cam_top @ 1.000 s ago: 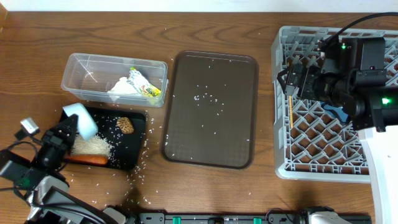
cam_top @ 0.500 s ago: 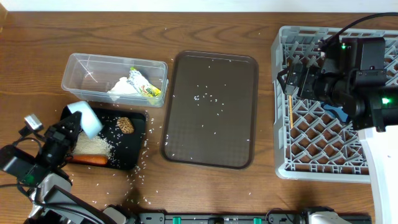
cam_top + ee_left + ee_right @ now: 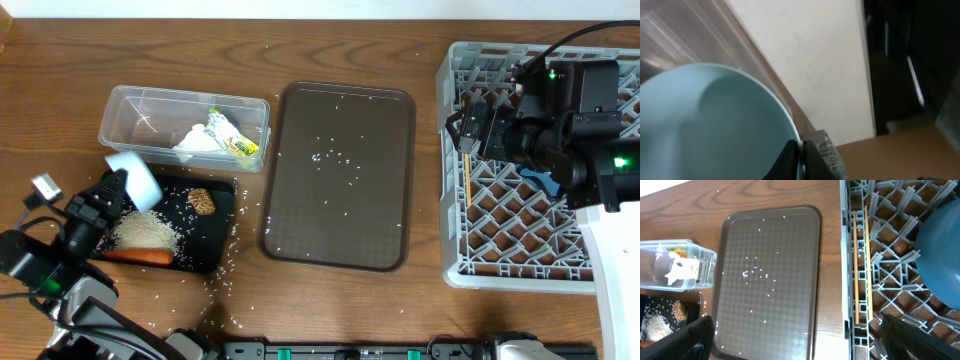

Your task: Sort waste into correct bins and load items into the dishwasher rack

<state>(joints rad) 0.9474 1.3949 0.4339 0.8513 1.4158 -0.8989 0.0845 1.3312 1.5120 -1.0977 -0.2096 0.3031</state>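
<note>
My left gripper is shut on the rim of the white bowl with pale-blue rim and holds it tilted over the far left corner of the black tray. In the left wrist view the bowl fills the left side, with the jaws pinching its rim. The black tray holds a rice pile, an orange carrot and a brown lump. The clear tub holds tissue and a yellow-green wrapper. My right gripper is open and empty over the grey rack, which holds chopsticks and the dark-blue dish.
A dark-brown serving tray with scattered rice grains lies in the middle, and it also shows in the right wrist view. Loose rice grains lie on the wood around the black tray and in front of it.
My left gripper has moved a little away from the table's front edge with the bowl, which now sits nearer the clear tub. The right arm has not moved.
</note>
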